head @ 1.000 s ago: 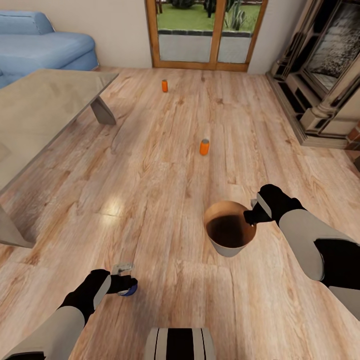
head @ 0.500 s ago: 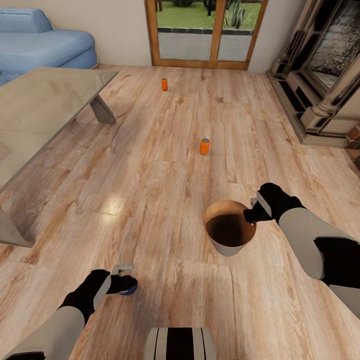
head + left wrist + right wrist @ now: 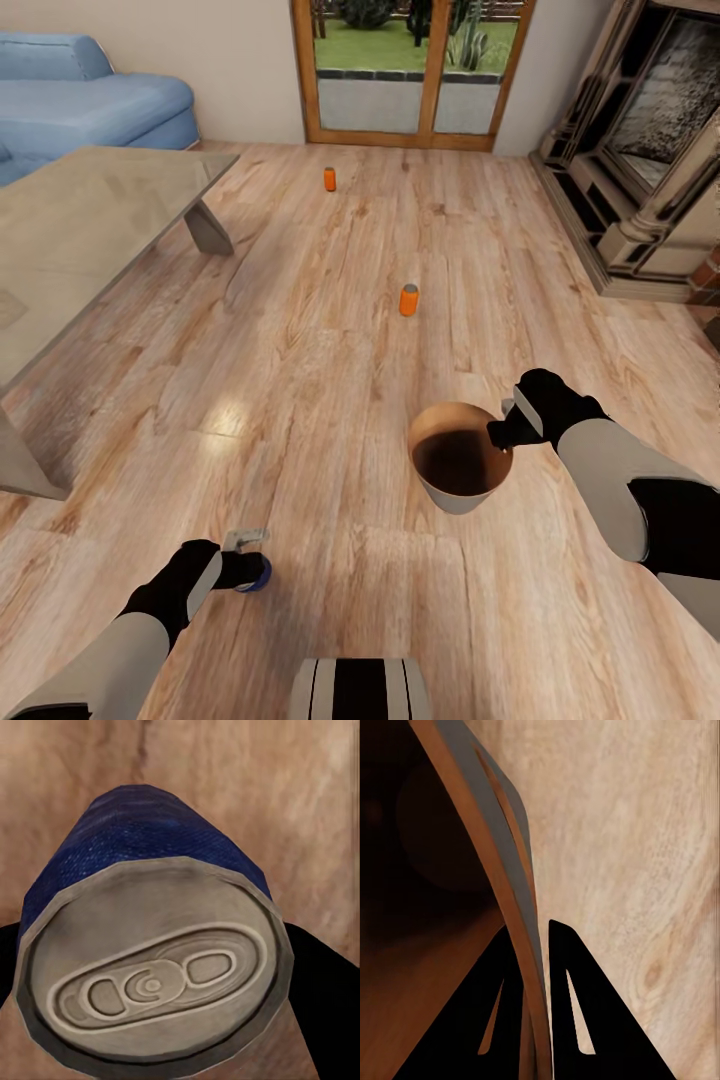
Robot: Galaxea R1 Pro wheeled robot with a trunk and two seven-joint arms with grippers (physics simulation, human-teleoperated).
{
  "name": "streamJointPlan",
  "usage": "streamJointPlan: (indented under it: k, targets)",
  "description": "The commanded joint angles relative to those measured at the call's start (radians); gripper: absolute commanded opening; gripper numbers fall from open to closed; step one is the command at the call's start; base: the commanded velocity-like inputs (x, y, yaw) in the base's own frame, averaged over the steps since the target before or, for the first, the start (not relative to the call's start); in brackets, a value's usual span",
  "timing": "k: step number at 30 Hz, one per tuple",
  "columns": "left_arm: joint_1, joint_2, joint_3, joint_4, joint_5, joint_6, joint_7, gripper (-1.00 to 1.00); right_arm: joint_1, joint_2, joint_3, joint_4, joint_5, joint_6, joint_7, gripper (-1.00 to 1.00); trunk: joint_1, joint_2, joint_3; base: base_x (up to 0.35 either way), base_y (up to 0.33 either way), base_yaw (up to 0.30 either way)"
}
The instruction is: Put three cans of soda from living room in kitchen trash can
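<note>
The left claw [image 3: 250,572] sits low over the plank floor [image 3: 320,400], its black fingers clamped on the dark blue can [image 3: 257,575]; from the left wrist, that can [image 3: 150,945] has a matte, finely speckled blue wall and a dull grey metal lid with a raised rim and an oval pull-tab stamped into it, black finger surfaces showing on both sides of it. The right claw [image 3: 500,432] pinches the rim of the trash can [image 3: 460,500], a round tapered bin, pale grey outside and glossy copper-brown inside, darkening toward its bottom; in the right wrist view two pointed black fingers [image 3: 577,1005] are closed on the thin curved wall [image 3: 510,900], one inside and one outside. The bin stands well apart from the blue can. The floor is light wood with a strong wavy grain and a soft sheen. Farther off, an orange can [image 3: 408,299] stands upright on the boards, and a second orange can [image 3: 329,179] stands beyond it, near the wood-framed glass doors [image 3: 410,70]. At the left stands a low table [image 3: 90,230] with a smooth grey reflective top and angled legs, and behind it a light blue upholstered sofa [image 3: 90,100].
</note>
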Motion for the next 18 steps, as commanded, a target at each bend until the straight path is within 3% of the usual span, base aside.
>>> streamJointPlan:
  k: [1,15,18]
  targets:
    - [0.000,0.000,0.000,0.000,-0.001,0.000,-0.001,-1.00,0.000,0.000,-0.003,0.000,-0.015,0.001,0.004,-1.00,0.000,0.000,0.004,0.000,0.000,0.000]
    - [0.000,0.003,-0.001,0.001,-0.001,0.020,-0.012,-1.00,0.002,0.009,-0.005,0.002,-0.021,0.001,0.007,-1.00,-0.007,0.004,0.058,0.000,0.000,0.000]
    - [-0.003,0.006,0.000,-0.004,0.003,0.093,-0.020,-1.00,0.003,0.015,-0.005,0.003,-0.022,0.001,0.008,-1.00,-0.008,0.004,0.070,0.000,0.000,0.000]
